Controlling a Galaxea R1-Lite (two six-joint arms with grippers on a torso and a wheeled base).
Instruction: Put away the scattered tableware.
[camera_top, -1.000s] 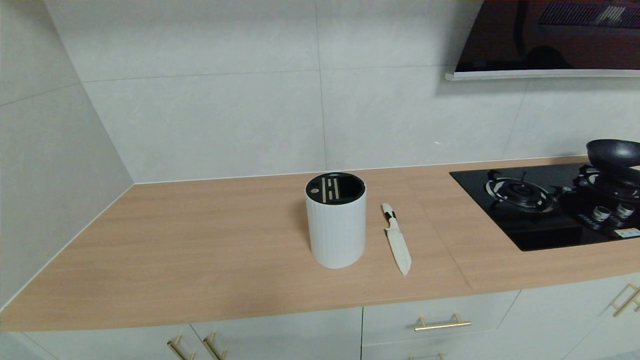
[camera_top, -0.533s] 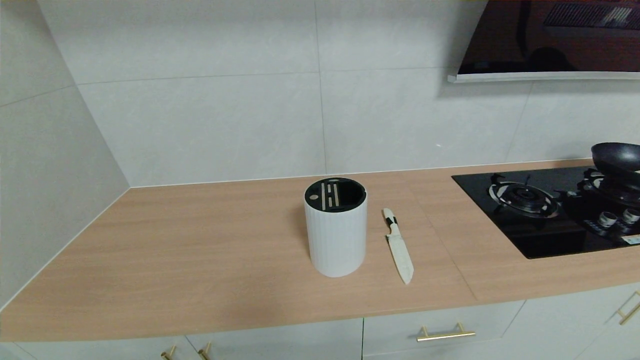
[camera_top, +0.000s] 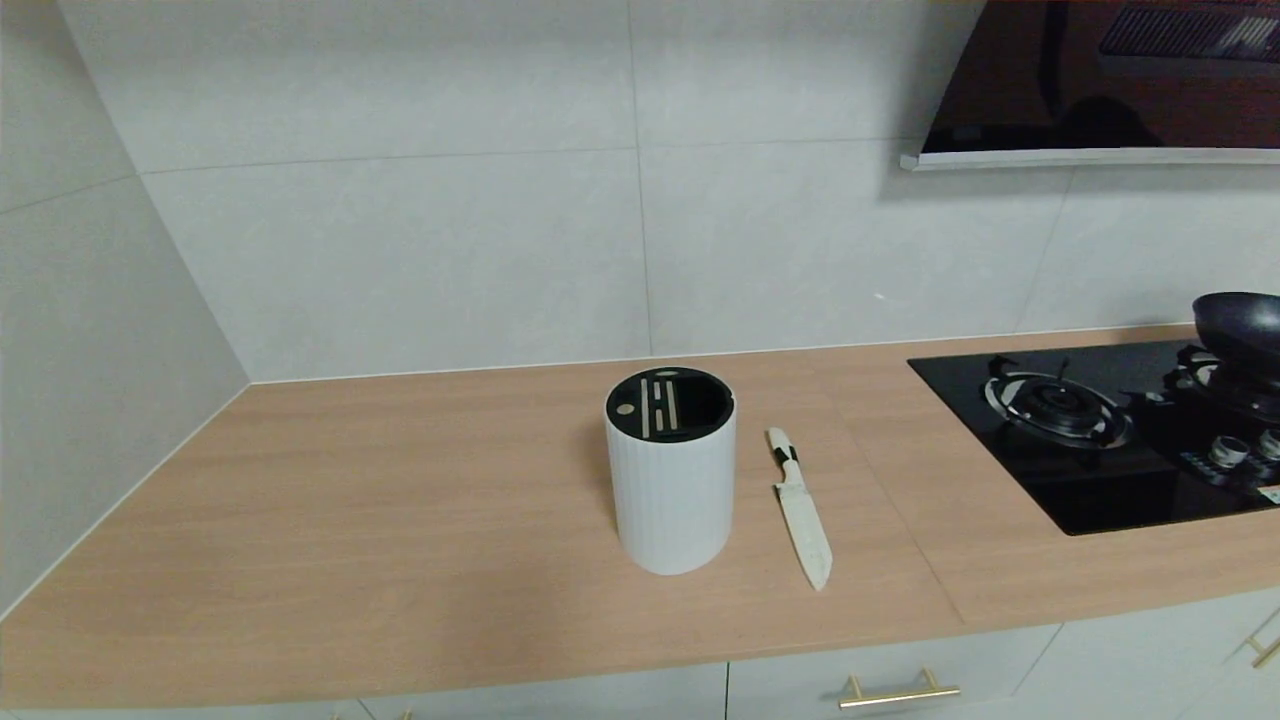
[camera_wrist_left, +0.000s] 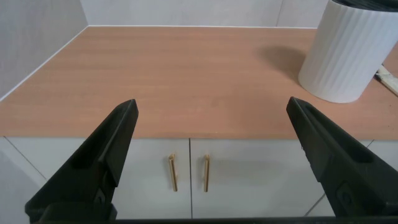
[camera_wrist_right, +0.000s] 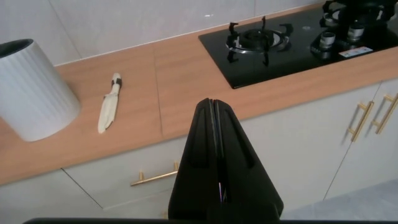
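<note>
Knife (camera_top: 797, 505), white with a black band, is shown lying flat on the wooden counter (camera_top: 400, 500). It is placed just to the right of the upright white ribbed holder (camera_top: 670, 500), apart from it, with the handle turned toward the wall and the tip toward the front edge. The left gripper (camera_wrist_left: 211, 109) is seen spread wide before the counter's edge, with nothing between its fingers. The right gripper (camera_wrist_right: 212, 109) is pressed closed on nothing. A black hob (camera_top: 1090, 440) bearing a pan (camera_top: 1240, 325) is set farther right.
</note>
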